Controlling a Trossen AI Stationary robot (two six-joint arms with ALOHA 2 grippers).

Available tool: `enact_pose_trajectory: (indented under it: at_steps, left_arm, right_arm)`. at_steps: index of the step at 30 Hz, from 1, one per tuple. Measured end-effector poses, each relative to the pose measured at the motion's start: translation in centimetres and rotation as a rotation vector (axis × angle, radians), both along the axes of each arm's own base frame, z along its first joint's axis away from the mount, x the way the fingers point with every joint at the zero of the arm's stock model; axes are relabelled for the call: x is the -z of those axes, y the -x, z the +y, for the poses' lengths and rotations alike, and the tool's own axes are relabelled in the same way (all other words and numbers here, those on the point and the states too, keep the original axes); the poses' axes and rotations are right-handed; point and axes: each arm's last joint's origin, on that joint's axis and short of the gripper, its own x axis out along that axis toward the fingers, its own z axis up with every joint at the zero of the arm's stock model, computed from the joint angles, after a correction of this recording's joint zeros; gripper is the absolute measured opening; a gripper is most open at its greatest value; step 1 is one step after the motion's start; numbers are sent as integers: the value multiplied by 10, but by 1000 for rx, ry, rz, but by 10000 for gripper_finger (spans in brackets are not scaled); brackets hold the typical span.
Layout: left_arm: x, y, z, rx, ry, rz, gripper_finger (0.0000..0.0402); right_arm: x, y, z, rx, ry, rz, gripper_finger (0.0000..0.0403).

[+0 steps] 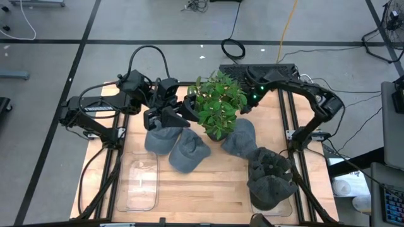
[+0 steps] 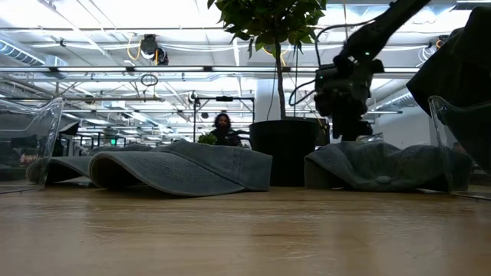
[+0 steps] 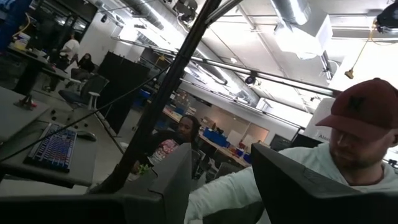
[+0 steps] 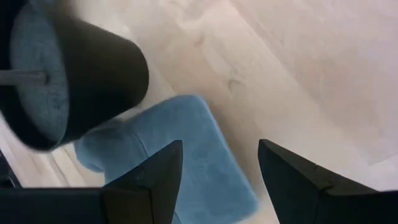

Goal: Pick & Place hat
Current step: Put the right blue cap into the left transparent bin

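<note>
High view looks straight down; low view sits at tabletop level; both catch the potted plant (image 1: 218, 104) and hats (image 2: 180, 169).

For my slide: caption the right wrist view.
Open right gripper hovers over a blue hat beside the black plant pot.

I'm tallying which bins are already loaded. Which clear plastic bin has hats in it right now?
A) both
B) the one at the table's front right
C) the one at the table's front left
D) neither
B: in the high view the clear plastic bin at the front right holds dark grey denim caps, while the clear plastic bin at the front left shows only bare bottom.
</note>
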Motion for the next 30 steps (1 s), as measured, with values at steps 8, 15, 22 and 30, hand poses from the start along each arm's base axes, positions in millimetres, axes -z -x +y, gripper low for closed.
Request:
enact_pose_trajectory:
  at_steps: [8,15,22,30]
  left_arm:
    - [0,1,-1,36,-17,1,175]
    - [0,1,-1,49,-21,3,175]
    - [0,1,-1,51,-15,7,175]
    - [0,1,0,37,-16,3,175]
  right_arm:
    - [22,20,24,131,47,-52,201]
    - [46,32,35,98,8,-67,202]
    - [49,36,39,16,-88,-177,200]
    - [47,35,43,-60,-146,-256,105]
